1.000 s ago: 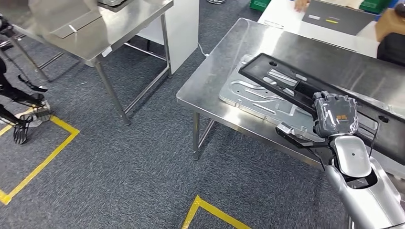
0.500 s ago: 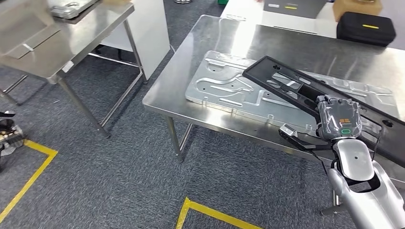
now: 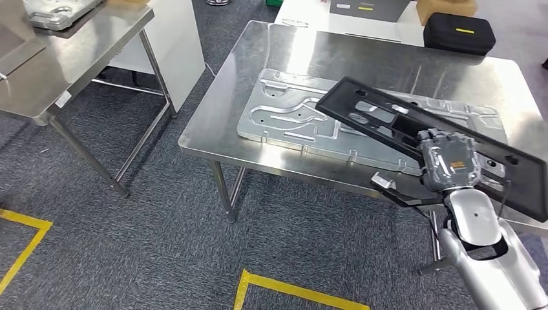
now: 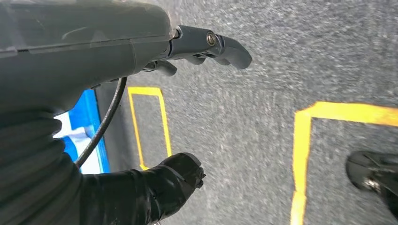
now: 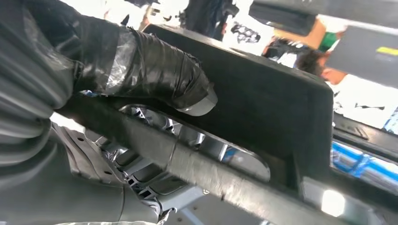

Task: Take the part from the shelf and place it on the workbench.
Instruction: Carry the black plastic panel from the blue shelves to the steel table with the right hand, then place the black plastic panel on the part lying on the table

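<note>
Holding the long black frame part [image 3: 413,129] in our right hand [image 3: 450,161], we have it hanging over the steel workbench [image 3: 213,123], tilted, its far end higher and reaching out across the grey stamped metal plate [image 3: 284,116] that lies flat on the bench top. The part's long axis runs from that far end on our left, across the bench, toward the near right corner, where it passes our hand and goes on beyond it. In the right wrist view our thumb [image 5: 159,75] is wrapped over one rail of the part [image 5: 263,117], so we judge the hold firm. Whether the low end is touching the bench we cannot tell. The part sits directly in front of and under the right hand, so lowering it falls to that arm. The left hand [image 4: 141,56] hangs toward the carpet with yellow floor tape [image 4: 300,159], holding nothing, fingers loosely apart. Farther off stand a second steel table [image 3: 77,51] and a black case [image 3: 460,32] on a white surface
</note>
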### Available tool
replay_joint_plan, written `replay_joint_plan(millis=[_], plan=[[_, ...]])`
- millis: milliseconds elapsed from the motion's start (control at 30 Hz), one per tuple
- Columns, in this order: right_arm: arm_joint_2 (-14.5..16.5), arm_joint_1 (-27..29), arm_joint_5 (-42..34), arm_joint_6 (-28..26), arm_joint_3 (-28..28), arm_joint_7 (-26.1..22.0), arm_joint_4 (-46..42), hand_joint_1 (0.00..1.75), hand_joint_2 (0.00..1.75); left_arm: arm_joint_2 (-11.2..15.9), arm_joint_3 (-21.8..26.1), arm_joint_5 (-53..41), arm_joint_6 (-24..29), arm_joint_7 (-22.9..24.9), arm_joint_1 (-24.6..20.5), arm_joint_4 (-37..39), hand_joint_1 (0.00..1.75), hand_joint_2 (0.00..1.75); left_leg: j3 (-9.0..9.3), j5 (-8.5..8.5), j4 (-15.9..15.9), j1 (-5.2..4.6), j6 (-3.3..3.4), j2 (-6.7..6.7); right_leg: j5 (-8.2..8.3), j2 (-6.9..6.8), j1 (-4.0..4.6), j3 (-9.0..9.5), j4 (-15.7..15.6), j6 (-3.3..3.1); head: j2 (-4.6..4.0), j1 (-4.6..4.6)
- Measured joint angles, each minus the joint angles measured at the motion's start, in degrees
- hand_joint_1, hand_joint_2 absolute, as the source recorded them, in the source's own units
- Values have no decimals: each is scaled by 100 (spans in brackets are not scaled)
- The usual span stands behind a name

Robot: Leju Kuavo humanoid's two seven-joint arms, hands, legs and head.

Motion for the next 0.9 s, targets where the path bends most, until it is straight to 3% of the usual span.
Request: replay_joint_plan(millis=[33,100,133,200,300,367,433,500,533,567,600,667,800,867,900], plan=[[33,-61,-11,19,73,-16,31,175,175,0,-16,-1,0,-1,4,4,0,175,2,-10,12,4,-13,17,130,-15,-24,64,-127,15,0,0],[89,-196,-33,62,197,-27,66,175,175,2,-40,-5,0,-1,2,9,0,175,8,-40,43,13,-59,37,495,-56,-55,445,-862,25,0,1],[109,-257,-39,77,245,-29,79,175,175,5,-46,-8,0,-1,-3,13,0,175,4,-54,62,6,-87,40,596,-74,-45,605,-1178,17,0,1],[153,-363,-50,92,342,-29,102,175,175,14,-54,-9,2,-1,-10,22,0,175,-6,-65,68,-9,-152,42,620,-80,-9,725,-1443,-35,0,-3],[256,-518,-79,155,516,-31,134,175,175,18,-62,-10,-1,10,-15,26,0,175,4,-105,79,-6,-258,57,649,-34,-2,726,-1484,-152,-1,-6],[368,-661,-96,233,652,-31,155,175,175,20,-68,-11,-14,31,-23,26,0,175,-151,-346,445,6,-305,54,671,-22,-10,748,-1528,-242,-1,-8],[466,-782,-117,301,779,-30,187,175,175,25,-79,-11,-31,52,-31,26,0,175,-528,-712,1215,8,-319,46,668,-18,22,750,-1533,-293,0,-9],[520,-831,-142,339,887,-21,229,175,175,28,-95,-11,-42,67,-33,26,0,175,-809,-819,1728,5,-311,41,659,-16,61,756,-1529,-313,0,-9],[537,-841,-155,348,925,-16,249,175,175,28,-102,-11,-43,74,-31,27,0,175,-806,-710,1677,2,-293,38,654,-15,81,763,-1525,-319,0,-9],[551,-853,-168,351,953,-9,268,175,175,28,-106,-11,-46,80,-28,27,0,175,-689,-508,1395,-2,-263,33,649,-10,98,771,-1520,-324,0,-9],[560,-868,-178,351,969,-4,282,175,175,30,-110,-10,-48,85,-24,30,0,175,-508,-285,982,-9,-221,20,642,-5,111,779,-1513,-326,0,-9],[568,-909,-196,348,1001,11,304,175,175,41,-114,-3,-54,87,-22,41,0,175,-195,-29,302,-31,-152,-9,628,5,142,772,-1494,-308,0,-7],[567,-944,-219,343,1032,25,343,175,175,53,-142,2,-57,90,-25,56,0,175,-102,20,67,-44,-95,-9,623,11,126,753,-1484,-202,0,-8],[558,-960,-222,342,1039,26,356,175,175,55,-159,2,-58,91,-25,58,0,175,-71,62,-5,-15,-48,11,452,6,117,655,-1247,-133,0,-4],[552,-967,-222,342,1044,27,365,175,175,55,-164,2,-58,91,-24,58,0,175,-61,73,-22,-7,-35,20,286,2,99,526,-961,-101,0,-2]])
